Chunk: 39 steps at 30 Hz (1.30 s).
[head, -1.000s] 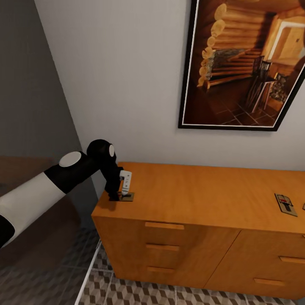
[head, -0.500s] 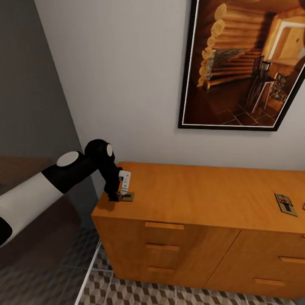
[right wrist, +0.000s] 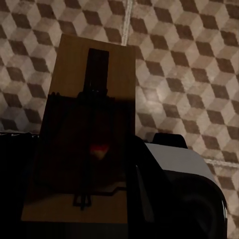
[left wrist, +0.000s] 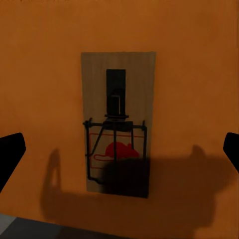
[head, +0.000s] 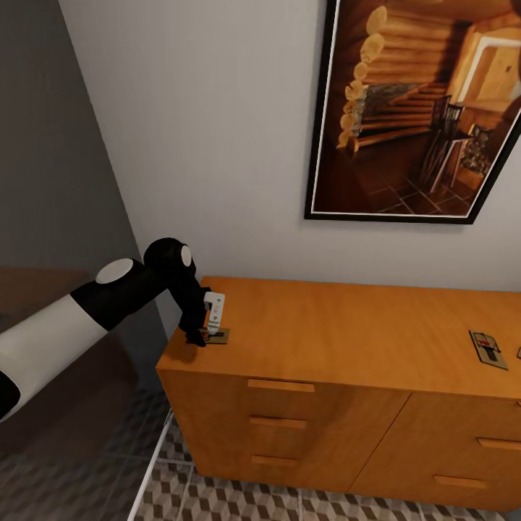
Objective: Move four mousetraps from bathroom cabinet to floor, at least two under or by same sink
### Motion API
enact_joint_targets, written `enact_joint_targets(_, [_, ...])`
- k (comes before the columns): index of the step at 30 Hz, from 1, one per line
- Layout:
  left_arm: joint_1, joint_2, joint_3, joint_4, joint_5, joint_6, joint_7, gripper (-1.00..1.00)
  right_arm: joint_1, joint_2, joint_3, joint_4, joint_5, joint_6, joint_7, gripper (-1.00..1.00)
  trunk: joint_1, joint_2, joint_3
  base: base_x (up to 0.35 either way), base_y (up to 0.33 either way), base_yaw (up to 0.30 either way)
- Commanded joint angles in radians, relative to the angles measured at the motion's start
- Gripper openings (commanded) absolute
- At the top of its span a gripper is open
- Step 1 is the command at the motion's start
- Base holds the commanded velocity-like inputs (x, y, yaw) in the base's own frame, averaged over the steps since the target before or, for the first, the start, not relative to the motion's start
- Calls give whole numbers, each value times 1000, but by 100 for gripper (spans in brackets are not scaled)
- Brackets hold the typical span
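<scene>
The left gripper (left wrist: 119,149) is hanging wide open (nothing held) straddling a mousetrap (left wrist: 118,122) on the cabinet (head: 347,340), readying a grasp

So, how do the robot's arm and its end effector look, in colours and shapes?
The left arm is a thick rounded tube, white along the forearm and glossy black toward the wrist, with pale grey round caps on the joints. The left end effector is black, with a small white bracket beside it. In the left wrist view its fingertips appear as plain black blocks.
</scene>
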Motion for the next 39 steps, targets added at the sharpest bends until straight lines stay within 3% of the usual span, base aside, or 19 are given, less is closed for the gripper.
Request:
enact_joint_targets(1, [-1, 1, -2, -2, -6, 11, -6, 100, -1, 1, 8, 1, 2, -1, -7, -100, 0, -1, -1, 0, 0, 0])
enact_joint_targets(39, [0, 13, -3, 1, -6, 5, -6, 100, -1, 0, 8, 0, 2, -1, -9, -100, 0, -1, -1, 0, 0, 0])
